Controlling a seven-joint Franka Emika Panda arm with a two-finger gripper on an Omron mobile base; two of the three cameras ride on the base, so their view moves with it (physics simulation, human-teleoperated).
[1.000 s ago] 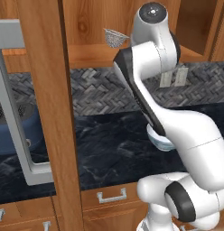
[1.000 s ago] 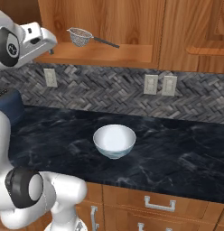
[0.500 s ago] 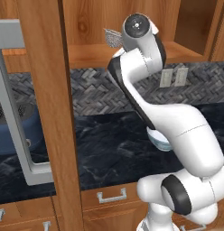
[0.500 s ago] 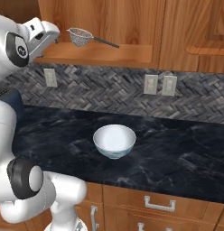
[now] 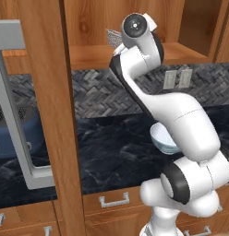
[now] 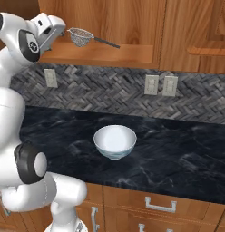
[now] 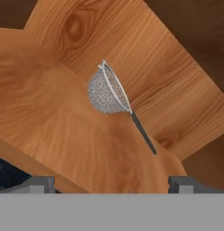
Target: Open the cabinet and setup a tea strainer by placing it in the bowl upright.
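You've got one silver wire-mesh tea strainer (image 6: 81, 36) | on open wooden cabinet's shelf (image 6: 105, 53), left part | dark handle runs right along shelf | one glossy white bowl (image 6: 114, 141) mid-counter (image 6: 178, 154) | gripper (image 7: 111, 185) jaws wide apart, holding nothing, short of strainer.

tea strainer (image 6: 80, 36) on cabinet (image 6: 110, 52) shelf, bowl (image 6: 114, 141) on counter (image 6: 178, 154)

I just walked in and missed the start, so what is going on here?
The robot arm is reaching up into the open cabinet for the tea strainer, which sits on the wood shelf with its handle pointing right in the right base view. The gripper is open and short of the strainer, holding nothing. The bowl waits empty on the dark counter below, so the strainer has not yet been picked up.
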